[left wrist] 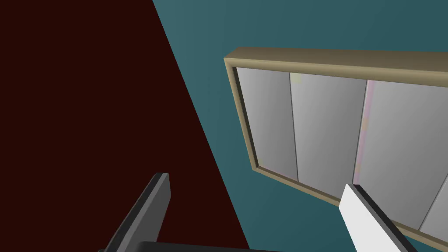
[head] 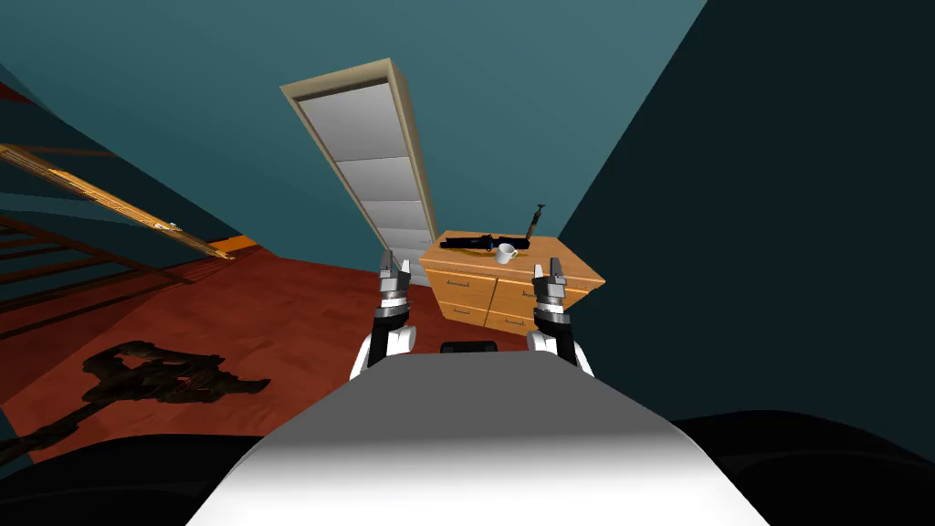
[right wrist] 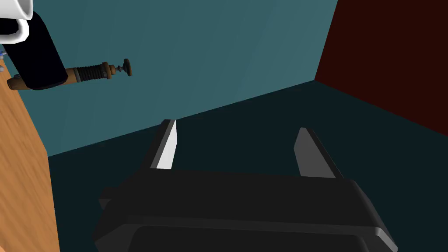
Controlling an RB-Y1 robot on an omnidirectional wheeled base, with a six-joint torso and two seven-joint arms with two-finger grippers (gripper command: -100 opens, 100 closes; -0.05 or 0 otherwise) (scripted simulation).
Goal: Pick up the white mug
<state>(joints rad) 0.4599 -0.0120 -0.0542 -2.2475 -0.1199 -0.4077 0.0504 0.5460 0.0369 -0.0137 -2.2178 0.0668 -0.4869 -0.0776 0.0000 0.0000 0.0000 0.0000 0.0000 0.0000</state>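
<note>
A white mug (head: 505, 253) stands on top of a wooden dresser (head: 566, 260), near its front edge. The mug's handle (right wrist: 15, 17) shows at a corner of the right wrist view, beside the dresser's wood (right wrist: 22, 175). My right gripper (head: 548, 271) hovers in front of the dresser, a little to the right of the mug and apart from it. Its fingers are open with nothing between them (right wrist: 237, 129). My left gripper (head: 394, 268) is held left of the dresser, also open and empty (left wrist: 256, 186).
A long black object (head: 470, 243) lies on the dresser behind the mug, and a thin brown-handled tool (head: 534, 219) sticks up at the back. A grey panelled door (head: 374, 164) is left of the dresser. A dark wall closes the right side. Red floor (head: 274, 310) lies to the left.
</note>
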